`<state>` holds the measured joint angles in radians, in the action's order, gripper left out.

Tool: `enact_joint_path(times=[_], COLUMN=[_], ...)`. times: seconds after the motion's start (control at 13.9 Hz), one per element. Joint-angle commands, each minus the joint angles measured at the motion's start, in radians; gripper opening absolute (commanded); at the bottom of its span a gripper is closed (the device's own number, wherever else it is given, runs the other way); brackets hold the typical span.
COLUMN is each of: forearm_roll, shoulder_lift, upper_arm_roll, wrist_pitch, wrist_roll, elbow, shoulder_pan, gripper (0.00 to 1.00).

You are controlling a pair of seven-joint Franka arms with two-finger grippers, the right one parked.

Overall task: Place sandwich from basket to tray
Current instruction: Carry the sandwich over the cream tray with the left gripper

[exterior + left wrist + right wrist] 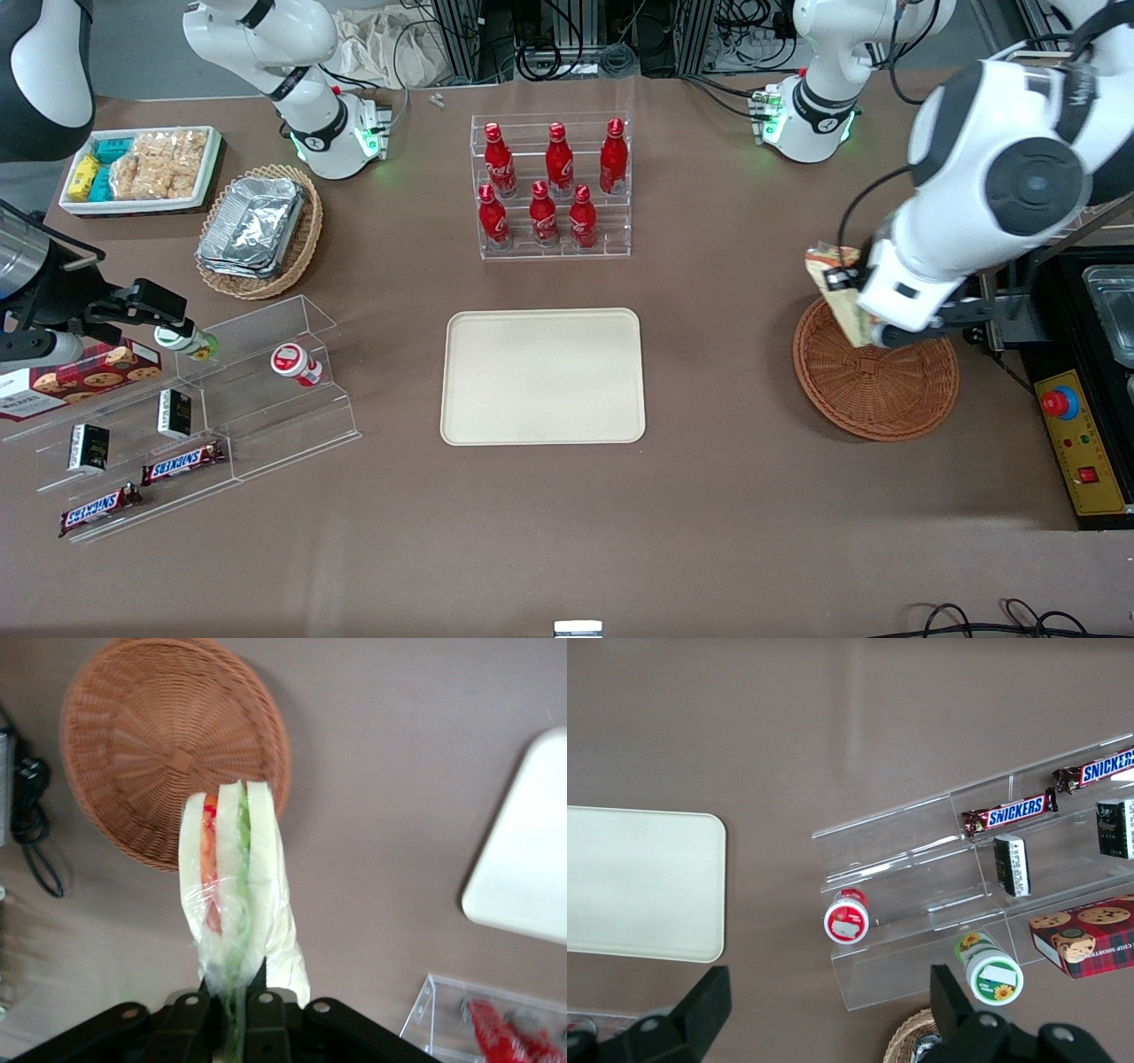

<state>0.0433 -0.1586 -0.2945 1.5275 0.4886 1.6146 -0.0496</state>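
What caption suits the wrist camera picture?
Gripper shut on a wrapped sandwich, lifted above the emptied wicker basket.

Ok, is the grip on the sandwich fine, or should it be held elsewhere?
Seems fine: the gripper pinches the sandwich across its flat bread faces at one end, from above. It hangs clear over the basket; squeezing the layered edges would likely crush it.

The tool (852,306) hangs above the basket (886,390), at the rim farther from the front camera, clamped on the sandwich (837,288), which is lifted clear of the weave. The basket sits on the worktop (709,496) toward the working arm's end. The tray (542,376) lies flat mid-worktop, well apart from the basket. The bottle rack (551,186) stands farther from the front camera than the tray.
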Motion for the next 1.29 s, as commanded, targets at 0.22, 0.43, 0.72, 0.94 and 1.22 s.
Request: enact_joint_path(times=[0.22,0.43,0.72,0.94,1.22], forearm_roll=[0.049,0.088,0.153,0.19,0.283], shoulder_lift=[-0.128,-0.222,-0.361,-0.447,-0.553], upper_arm_roll=[-0.163,-0.163,-0.163,-0.158,-0.158], wrist_pitch=[0.109,0.206,0.305,0.394,0.517], wrist_roll=[-0.064,-0.022,0.054,0.062,0.148], elbow=[-0.048,-0.07,-0.119,-0.14,-0.14], shoulder_pan=[-0.039,-0.136,-0.214,-0.269,-0.294], gripper=[0.11,0.1,0.06,0.05,0.05])
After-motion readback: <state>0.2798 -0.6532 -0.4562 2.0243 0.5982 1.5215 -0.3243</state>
